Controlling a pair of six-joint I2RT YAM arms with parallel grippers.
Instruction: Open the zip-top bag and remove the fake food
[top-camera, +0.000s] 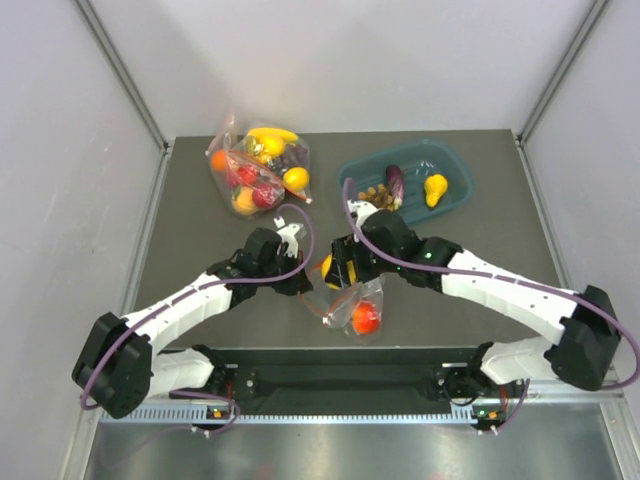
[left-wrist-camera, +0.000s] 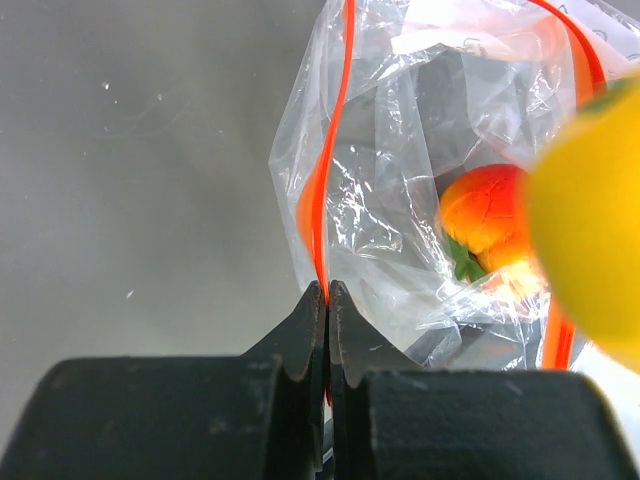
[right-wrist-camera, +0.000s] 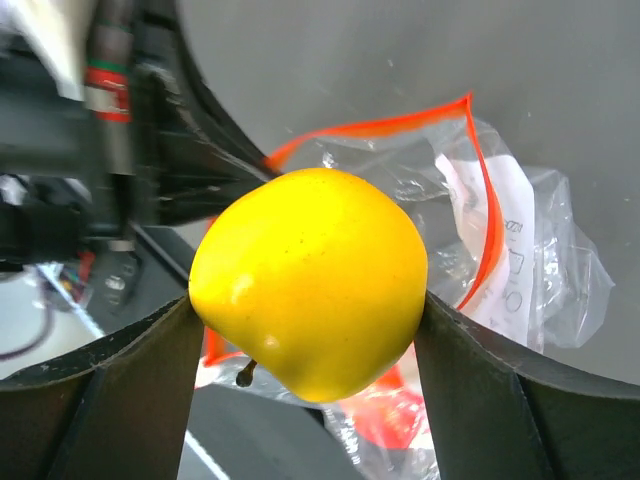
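Note:
The zip-top bag (top-camera: 352, 303) lies open at the table's near middle, with a red-and-yellow peach (top-camera: 365, 319) inside. My left gripper (top-camera: 301, 284) is shut on the bag's red-orange zip strip (left-wrist-camera: 341, 130) at its left edge (left-wrist-camera: 328, 291). The peach (left-wrist-camera: 488, 215) shows through the plastic. My right gripper (top-camera: 331, 272) is shut on a yellow fruit (right-wrist-camera: 310, 280) with a short stem. It holds the fruit just above the bag's mouth (right-wrist-camera: 470, 190). The fruit fills the gap between the fingers (right-wrist-camera: 310, 302). The peach shows blurred below it (right-wrist-camera: 395, 420).
A teal tray (top-camera: 415, 160) at the back right holds a purple eggplant (top-camera: 394, 181), a yellow pear (top-camera: 435, 188) and a brown cluster (top-camera: 375, 195). A second clear bag (top-camera: 256, 168) with a banana and other fruit lies at the back left.

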